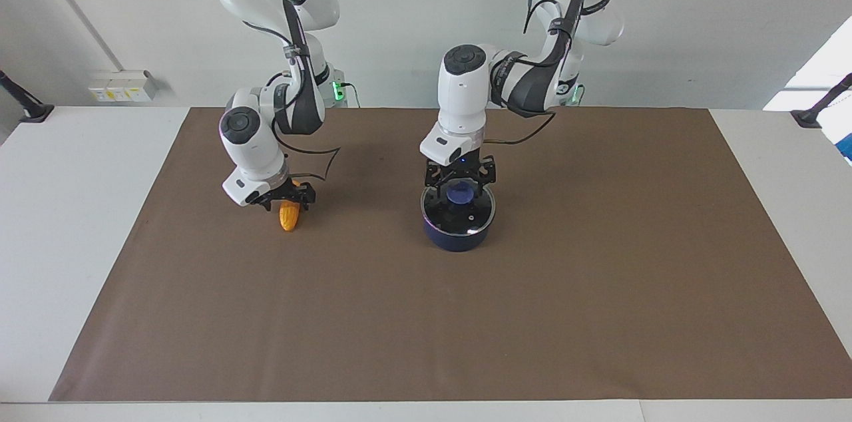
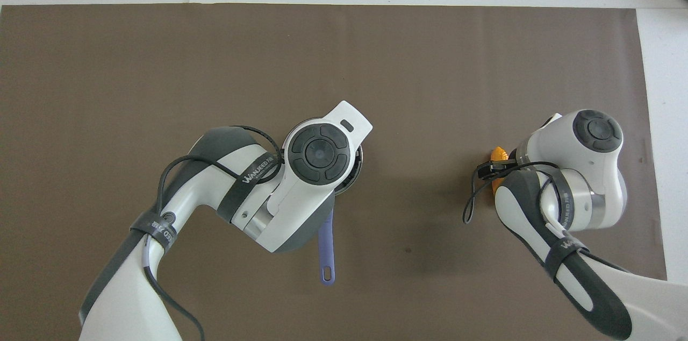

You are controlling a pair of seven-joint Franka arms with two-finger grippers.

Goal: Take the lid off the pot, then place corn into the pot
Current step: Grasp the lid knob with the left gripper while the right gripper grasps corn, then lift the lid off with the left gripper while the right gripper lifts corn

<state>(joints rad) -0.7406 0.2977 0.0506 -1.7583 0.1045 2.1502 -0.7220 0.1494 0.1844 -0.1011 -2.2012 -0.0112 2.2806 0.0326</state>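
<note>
Brown mat is covering your desk. Lid is still sitting on pot; left hand is straddling its knob, unclenched. Right hand, unclenched, is hovering at corn lying on mat toward right arm's end. Nothing lifted yet.

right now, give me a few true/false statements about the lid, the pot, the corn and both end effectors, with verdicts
1. The lid sits on the pot. True.
2. The corn is inside the pot. False: it lies on the brown mat, toward the right arm's end of the table.
3. The left end effector is at the lid's blue knob. True.
4. The right end effector hangs over the pot. False: it is down at the corn.
5. The pot's handle points away from the robots. False: it points toward them.
</note>
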